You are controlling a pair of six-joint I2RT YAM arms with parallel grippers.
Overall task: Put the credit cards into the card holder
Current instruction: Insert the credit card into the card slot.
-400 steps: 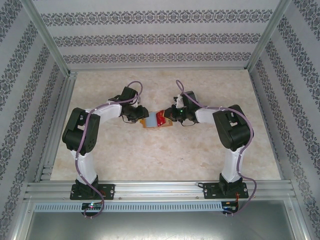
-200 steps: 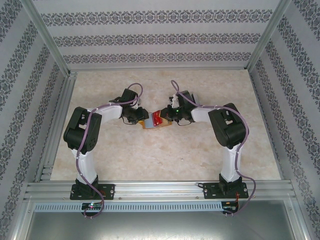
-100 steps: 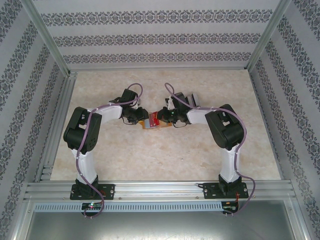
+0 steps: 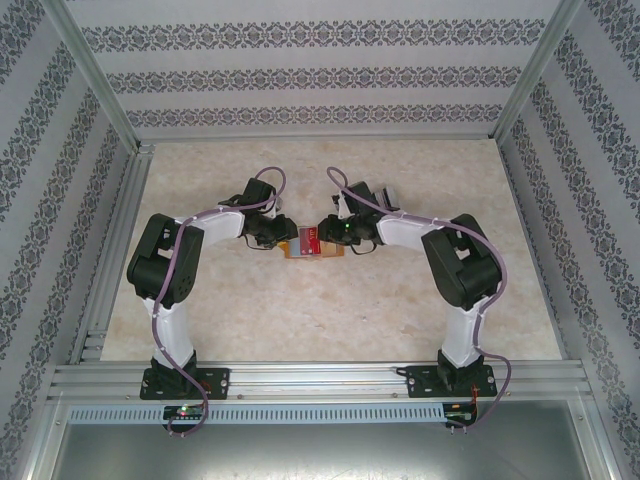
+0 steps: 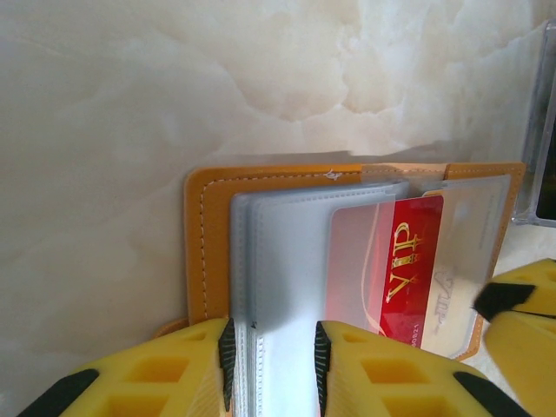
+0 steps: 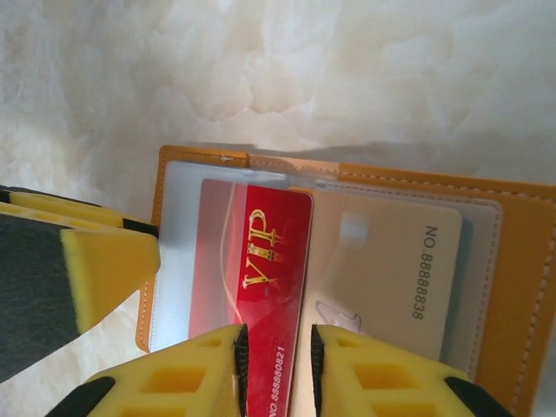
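Red card (image 6: 261,252) sits part-way in the holder's (image 6: 521,261) clear sleeve, long side facing the right claw (image 6: 276,373), which straddles its outer edge, jaws apart, gripping nothing. Left claw (image 5: 271,365) straddles the holder's other edge, grip unclear. Holder lies open on the bench (image 6: 347,69)

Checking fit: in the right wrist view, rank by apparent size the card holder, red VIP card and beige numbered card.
1. card holder
2. red VIP card and beige numbered card: alike, both partly hidden
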